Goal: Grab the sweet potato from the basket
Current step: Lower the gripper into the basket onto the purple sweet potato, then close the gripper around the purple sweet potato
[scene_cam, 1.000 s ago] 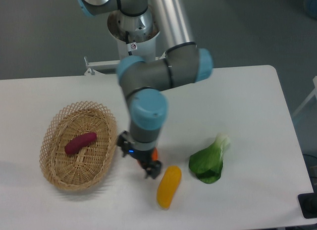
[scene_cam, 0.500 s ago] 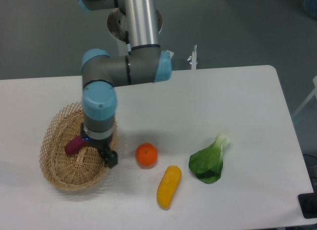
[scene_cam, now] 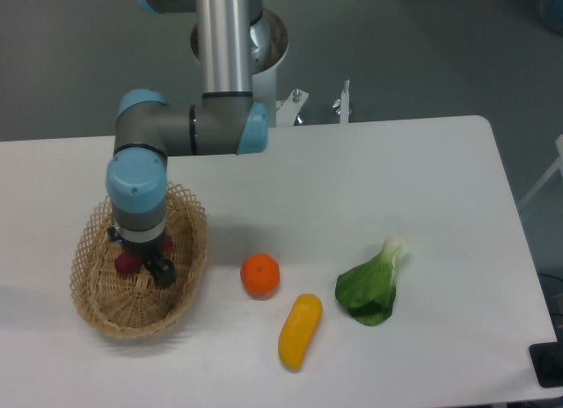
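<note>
**Tool down inside the basket, over the sweet potato**

The arm reached down from the top of the view, and its blue-capped wrist stood over the woven basket (scene_cam: 95, 295) at the left of the white tabletop (scene_cam: 396, 179). The tool (scene_cam: 142, 265) hung low inside the basket, within its scalloped rim. One dark finger (scene_cam: 162, 272) showed at the lower right of the wrist; the other was hidden behind the wrist housing, so whether the tool was spread or pinching could not be told.

The sweet potato (scene_cam: 127, 264) lay in the basket directly under the tool. Only a small reddish-purple patch of it showed at the left of the wrist, with another sliver at the right near the finger. Whether the tool touched the tuber could not be made out.

Outside the basket, on the tabletop, an orange (scene_cam: 260, 276) sat just to the right of the basket. A yellow oblong vegetable (scene_cam: 300, 331) lay below and to the right of the orange, tilted, near it but apart. A leafy green vegetable (scene_cam: 371, 287) with a pale stalk lay further right, separate from the yellow one.
</note>
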Action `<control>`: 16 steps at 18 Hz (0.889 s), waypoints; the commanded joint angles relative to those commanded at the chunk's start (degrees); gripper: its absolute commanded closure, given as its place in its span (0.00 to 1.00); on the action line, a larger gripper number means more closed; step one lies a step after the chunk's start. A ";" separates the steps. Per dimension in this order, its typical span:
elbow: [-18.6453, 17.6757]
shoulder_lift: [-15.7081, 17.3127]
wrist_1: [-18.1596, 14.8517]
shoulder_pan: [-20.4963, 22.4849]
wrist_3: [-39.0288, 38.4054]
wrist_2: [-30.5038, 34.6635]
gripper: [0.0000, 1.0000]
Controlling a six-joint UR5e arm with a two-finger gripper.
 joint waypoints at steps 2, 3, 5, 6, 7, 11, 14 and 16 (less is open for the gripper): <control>0.00 -0.18 0.70 -0.26 -0.79 0.00 0.00; -0.09 -0.26 1.49 -0.61 -0.79 0.00 0.00; -0.53 -0.61 3.51 -0.79 -0.88 0.35 0.02; -0.79 -0.79 4.13 -0.88 -1.06 0.44 0.07; -0.88 -0.88 4.65 -0.97 -1.67 0.70 0.17; -0.88 -0.70 4.84 -0.97 -4.22 0.79 0.82; -0.71 0.26 4.75 -0.97 -4.22 0.79 1.00; -0.18 0.88 4.66 -0.79 -4.31 0.70 1.00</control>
